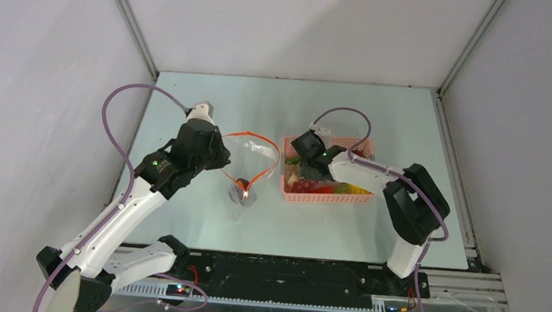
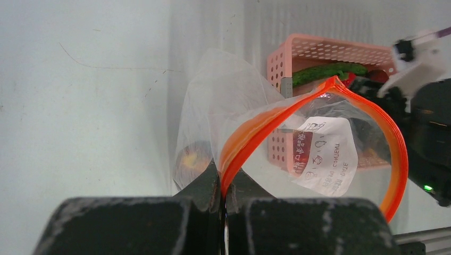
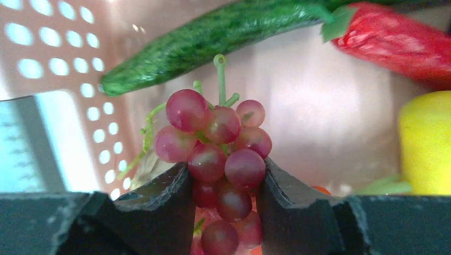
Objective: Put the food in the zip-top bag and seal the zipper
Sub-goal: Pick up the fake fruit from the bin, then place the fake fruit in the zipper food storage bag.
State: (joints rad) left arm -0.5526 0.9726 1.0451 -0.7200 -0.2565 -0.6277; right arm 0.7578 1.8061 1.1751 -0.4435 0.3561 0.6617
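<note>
The clear zip-top bag (image 1: 252, 162) hangs open left of the basket, its orange-red zipper (image 2: 266, 125) spread in a loop. My left gripper (image 2: 223, 183) is shut on the zipper strip at the mouth's near end. A dark round fruit (image 2: 189, 159) lies inside the bag, low down. My right gripper (image 3: 224, 178) reaches into the pink basket (image 1: 325, 198), and its jaws press both sides of the dark red grape bunch (image 3: 218, 133). Around the bunch lie a long green cucumber (image 3: 213, 34), a red chili (image 3: 393, 40) and a yellow lemon-like fruit (image 3: 425, 143).
The basket's perforated wall (image 3: 64, 53) stands close to the left of my right gripper. In the left wrist view, the right arm (image 2: 425, 127) sits just behind the bag's open mouth. A white label (image 2: 324, 154) is on the bag's side.
</note>
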